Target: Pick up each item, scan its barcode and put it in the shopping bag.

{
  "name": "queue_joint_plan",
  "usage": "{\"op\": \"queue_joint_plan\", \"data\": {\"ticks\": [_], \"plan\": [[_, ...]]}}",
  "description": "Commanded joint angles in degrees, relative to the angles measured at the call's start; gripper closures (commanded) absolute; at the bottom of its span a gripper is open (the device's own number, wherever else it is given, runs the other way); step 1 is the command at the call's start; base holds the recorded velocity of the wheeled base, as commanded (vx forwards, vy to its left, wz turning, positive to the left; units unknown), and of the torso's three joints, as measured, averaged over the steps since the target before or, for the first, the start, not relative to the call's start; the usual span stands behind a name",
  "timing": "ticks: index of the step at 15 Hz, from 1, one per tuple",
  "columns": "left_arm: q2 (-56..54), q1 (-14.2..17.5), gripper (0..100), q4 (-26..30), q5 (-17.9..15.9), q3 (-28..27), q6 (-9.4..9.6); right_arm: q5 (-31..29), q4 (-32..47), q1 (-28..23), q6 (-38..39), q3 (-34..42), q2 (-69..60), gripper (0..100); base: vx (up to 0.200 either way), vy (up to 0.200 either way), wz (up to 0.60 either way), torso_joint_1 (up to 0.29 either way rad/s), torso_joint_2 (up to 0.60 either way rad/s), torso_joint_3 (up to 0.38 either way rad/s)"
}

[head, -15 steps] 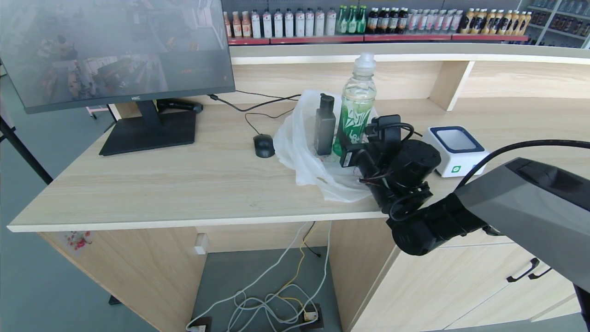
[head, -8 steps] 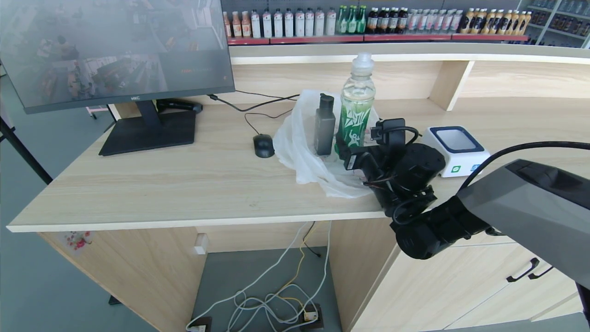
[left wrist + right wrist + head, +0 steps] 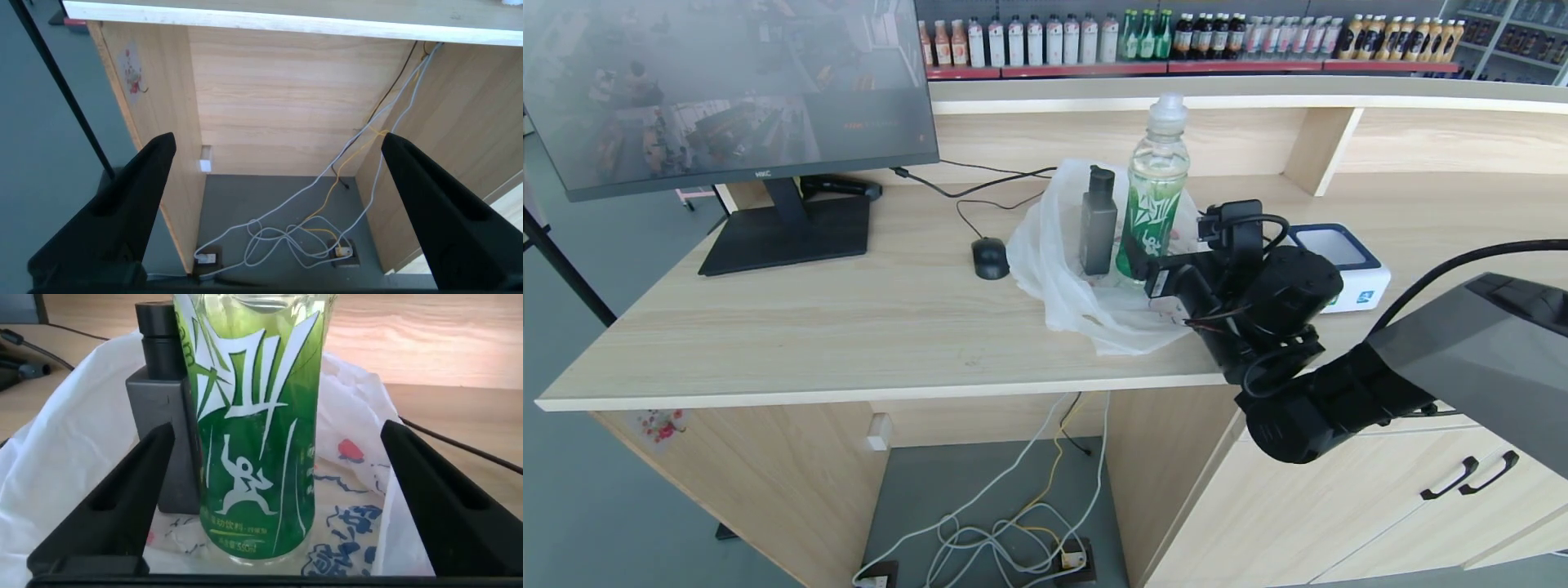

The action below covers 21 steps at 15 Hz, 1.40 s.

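Observation:
A clear bottle with a green label [image 3: 1155,192] stands upright in the opened white shopping bag [image 3: 1058,282] on the wooden counter. Beside it in the bag stands a dark grey bottle [image 3: 1098,220]. My right gripper [image 3: 1158,276] hovers just on the near right of the green bottle [image 3: 257,449], open, its fingers [image 3: 106,510] spread wide and touching nothing. The grey bottle [image 3: 159,416] shows behind and to one side. My left gripper [image 3: 274,220] is open below the counter's front edge, facing the cabinet panel.
The white scanner box [image 3: 1347,265] sits on the counter just right of the bag, partly behind my right arm. A mouse [image 3: 990,257] and a monitor [image 3: 727,90] stand to the left. Loose cables [image 3: 302,237] lie on the floor under the counter.
My right arm has moved slightly to the right, still beside the bag. The green bottle stays standing in the bag.

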Motion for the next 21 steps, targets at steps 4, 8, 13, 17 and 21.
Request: {"op": "queue_joint_plan", "data": {"ticks": [4, 8, 13, 17, 21], "plan": [[0.0, 0.0, 0, 0.0, 0.0, 0.0, 0.02, 0.3, -6.4, -0.1, 0.1, 16.5, -11.1, 0, 0.000, 0.000, 0.00, 0.000, 0.00, 0.000], [0.0, 0.0, 0, 0.0, 0.0, 0.0, 0.02, 0.2, -6.4, -0.1, 1.0, 29.8, -21.0, 0, 0.000, 0.000, 0.00, 0.000, 0.00, 0.000], [0.0, 0.0, 0, 0.0, 0.0, 0.0, -0.07, 0.1, -6.4, 0.2, 2.3, 52.2, -35.3, 0, 0.000, 0.000, 0.00, 0.000, 0.00, 0.000], [0.0, 0.0, 0, 0.0, 0.0, 0.0, 0.02, -0.2, -6.4, -0.1, 4.4, 63.2, -43.1, 0, 0.000, 0.000, 0.00, 0.000, 0.00, 0.000], [0.0, 0.0, 0, 0.0, 0.0, 0.0, -0.07, -5.4, -6.4, 0.6, 4.4, 63.2, -44.4, 0, 0.000, 0.000, 0.00, 0.000, 0.00, 0.000]]}}
